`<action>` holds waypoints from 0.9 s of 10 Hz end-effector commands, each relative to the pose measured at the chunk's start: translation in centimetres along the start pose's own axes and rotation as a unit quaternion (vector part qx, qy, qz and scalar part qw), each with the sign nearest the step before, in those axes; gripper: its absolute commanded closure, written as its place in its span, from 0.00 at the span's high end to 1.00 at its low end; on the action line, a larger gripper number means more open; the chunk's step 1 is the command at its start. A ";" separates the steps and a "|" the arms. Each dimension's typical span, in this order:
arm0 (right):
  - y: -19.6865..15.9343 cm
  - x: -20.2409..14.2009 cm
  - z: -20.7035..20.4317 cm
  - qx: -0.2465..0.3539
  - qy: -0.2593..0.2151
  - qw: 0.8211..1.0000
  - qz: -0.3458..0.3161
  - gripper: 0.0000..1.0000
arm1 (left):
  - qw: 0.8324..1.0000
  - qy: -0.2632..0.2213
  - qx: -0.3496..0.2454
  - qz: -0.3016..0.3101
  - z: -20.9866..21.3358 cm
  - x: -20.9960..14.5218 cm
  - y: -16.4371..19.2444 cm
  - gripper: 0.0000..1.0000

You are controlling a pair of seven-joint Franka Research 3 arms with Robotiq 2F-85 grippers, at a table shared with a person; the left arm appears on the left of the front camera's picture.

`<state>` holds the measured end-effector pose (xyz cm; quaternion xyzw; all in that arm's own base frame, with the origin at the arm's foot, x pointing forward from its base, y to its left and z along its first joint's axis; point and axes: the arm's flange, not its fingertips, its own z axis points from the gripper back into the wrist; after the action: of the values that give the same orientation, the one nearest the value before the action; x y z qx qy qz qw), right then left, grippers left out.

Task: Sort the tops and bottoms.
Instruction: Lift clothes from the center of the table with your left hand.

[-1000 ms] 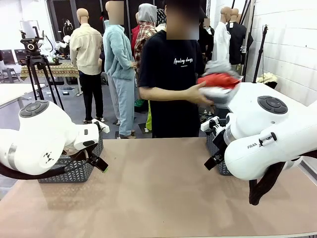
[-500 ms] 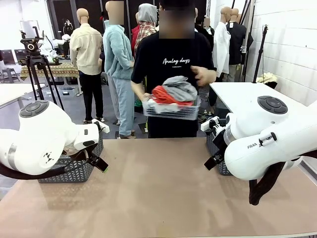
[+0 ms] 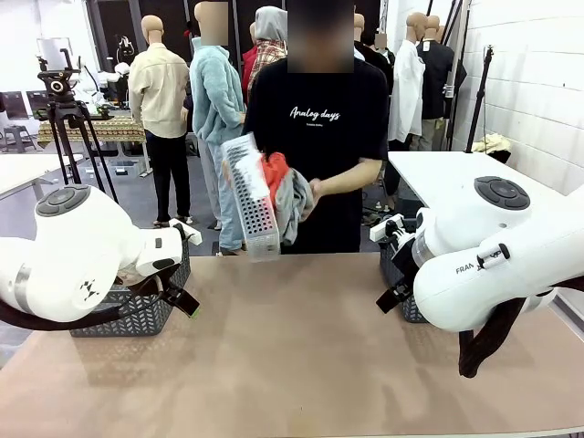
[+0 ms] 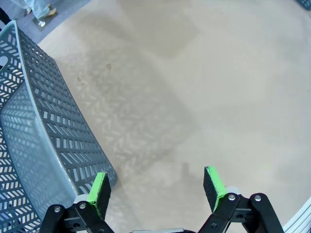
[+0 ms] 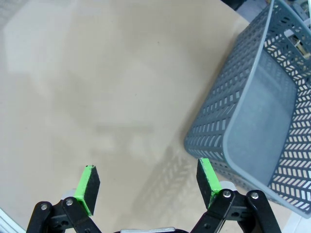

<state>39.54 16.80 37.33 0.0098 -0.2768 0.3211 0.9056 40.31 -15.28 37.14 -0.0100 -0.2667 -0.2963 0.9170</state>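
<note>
**Item: tops**, loose bundle. An orange top [image 3: 273,170] and a grey top [image 3: 294,203] are bunched in a white perforated tray [image 3: 251,201]. The tray is tipped on its side and a person's hand [image 3: 317,189] holds it above the far edge of the worktop [image 3: 292,356], well beyond both sets of jaws and between them. It cannot be told whether the bottoms lie in the bundle.

**Handling (judged):** light, limp and not fragile. The cloth will sag and drape. Pinch a raised fold or hem rather than a flat spread, or two layers may lift together.

**Left jaws:** released, with green pads [image 4: 99,191] spread wide over bare worktop. A grey basket [image 4: 43,145] stands just beside one pad.

**Right jaws:** released, also over bare worktop. A second grey basket [image 5: 257,121] stands just beside them.

**Obstructions:** both basket walls crowd the outer pads. The person's hand and the tray cover the garments.
</note>
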 end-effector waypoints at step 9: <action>0.0 0.0 0.0 0.000 0.000 1.000 0.000 1.00 | 1.000 0.000 0.000 0.002 0.0 0.0 0.1 1.00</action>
<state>39.54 16.80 37.33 0.0098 -0.2768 0.3211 0.9056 40.31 -15.29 37.14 -0.0100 -0.2667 -0.2963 0.9170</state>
